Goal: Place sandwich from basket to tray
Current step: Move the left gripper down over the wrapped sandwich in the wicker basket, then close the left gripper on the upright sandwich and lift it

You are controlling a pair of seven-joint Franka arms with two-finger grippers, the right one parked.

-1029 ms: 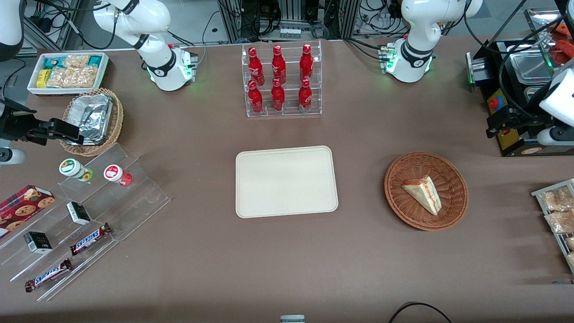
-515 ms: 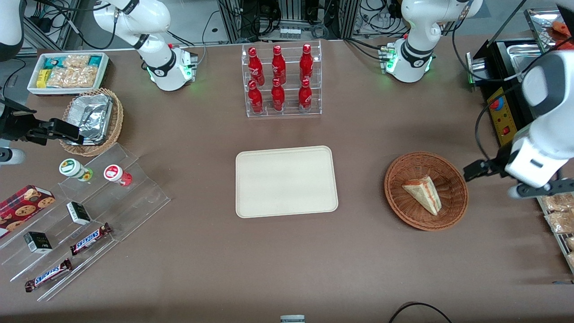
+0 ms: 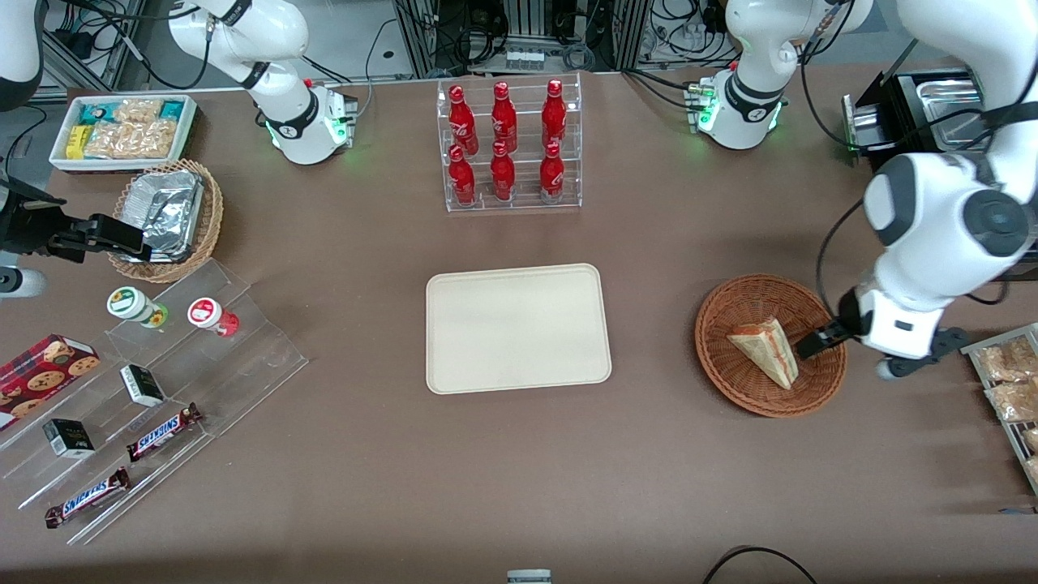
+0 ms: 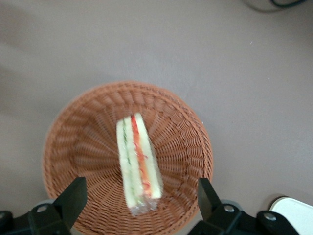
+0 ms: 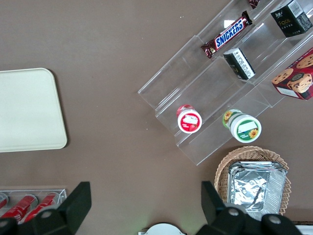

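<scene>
No transfer step is complete: the sandwich lies in the basket, the tray at mid-bench holds nothing, and the claw hovers wide open above the sandwich.

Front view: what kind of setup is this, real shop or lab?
Likely a lab bench staged as a snack counter: cable racks line the table's edge, a bottle rack and candy bars are laid out. The open tool hovers over the sandwich in the basket.
</scene>
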